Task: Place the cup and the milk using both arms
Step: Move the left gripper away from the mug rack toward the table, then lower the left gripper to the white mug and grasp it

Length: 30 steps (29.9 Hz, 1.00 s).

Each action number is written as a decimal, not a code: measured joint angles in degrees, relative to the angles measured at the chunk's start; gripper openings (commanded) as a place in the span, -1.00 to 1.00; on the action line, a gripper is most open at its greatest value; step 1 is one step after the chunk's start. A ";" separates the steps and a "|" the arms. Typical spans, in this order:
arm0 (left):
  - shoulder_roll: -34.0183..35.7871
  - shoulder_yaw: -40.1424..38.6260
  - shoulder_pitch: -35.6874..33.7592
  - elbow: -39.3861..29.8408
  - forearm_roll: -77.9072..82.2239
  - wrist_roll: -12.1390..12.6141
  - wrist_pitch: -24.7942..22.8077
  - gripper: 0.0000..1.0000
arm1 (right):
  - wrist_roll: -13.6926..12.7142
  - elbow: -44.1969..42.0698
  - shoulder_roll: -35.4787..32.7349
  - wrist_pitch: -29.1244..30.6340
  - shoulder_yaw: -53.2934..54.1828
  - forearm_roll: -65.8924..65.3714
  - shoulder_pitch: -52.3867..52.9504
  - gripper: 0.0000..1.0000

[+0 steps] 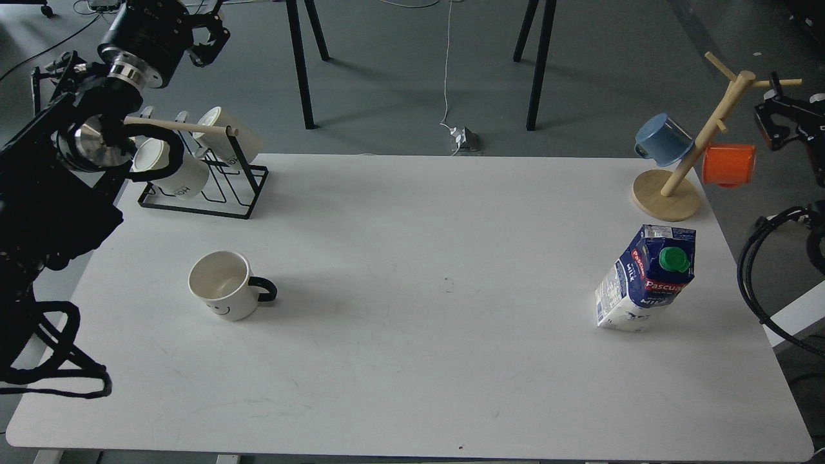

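Note:
The cup [221, 284], a white mug with a black handle and a small smiley face, stands upright on the white table [412, 361] at the left. The milk [648, 278], a blue-and-white Pascual carton with a green cap, stands at the right. My left gripper [207, 40] is raised far beyond the table's back left corner, well away from the cup, with its fingers apart and empty. My right gripper [776, 119] shows only as a dark part at the right edge, off the table beyond the milk. Its fingers cannot be told apart.
A black wire rack [213, 187] with cream mugs [174, 174] stands at the back left, under my left arm. A wooden mug tree [667, 193] with a blue cup [664, 140] and an orange cup [728, 165] stands at the back right. Black cables [751, 283] hang off the right edge.

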 measured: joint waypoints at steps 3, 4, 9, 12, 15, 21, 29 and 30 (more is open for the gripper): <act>6.18 0.28 3.82 -8.60 1.27 0.07 -0.05 0.99 | 0.00 0.00 0.00 0.00 0.07 0.00 0.00 0.99; 8.44 0.52 5.04 -11.34 2.65 0.09 -0.04 0.99 | 0.00 0.00 0.00 0.00 0.09 0.00 0.00 0.99; 18.35 3.16 7.82 -21.62 18.85 0.00 -0.08 0.98 | 0.00 -0.01 0.00 0.00 0.10 0.00 0.00 0.99; 23.02 4.41 9.90 -26.49 30.47 -0.13 -0.05 0.98 | 0.00 -0.02 0.00 0.00 0.10 0.00 0.00 0.99; 26.78 4.69 12.13 -30.85 39.26 -0.33 -0.04 0.98 | 0.00 -0.03 0.00 0.00 0.10 0.00 0.00 0.99; 31.73 4.99 15.76 -36.20 49.95 -0.65 -0.03 0.97 | 0.03 -0.02 -0.22 0.00 0.10 0.00 0.00 0.99; 32.25 5.39 18.24 -36.57 72.41 -3.28 0.15 0.89 | 0.09 -0.03 -0.58 0.00 0.19 0.00 0.05 0.99; 31.80 5.72 18.33 -36.53 74.96 -3.39 0.76 0.89 | 0.09 -0.02 -0.59 0.00 0.19 0.00 0.08 0.99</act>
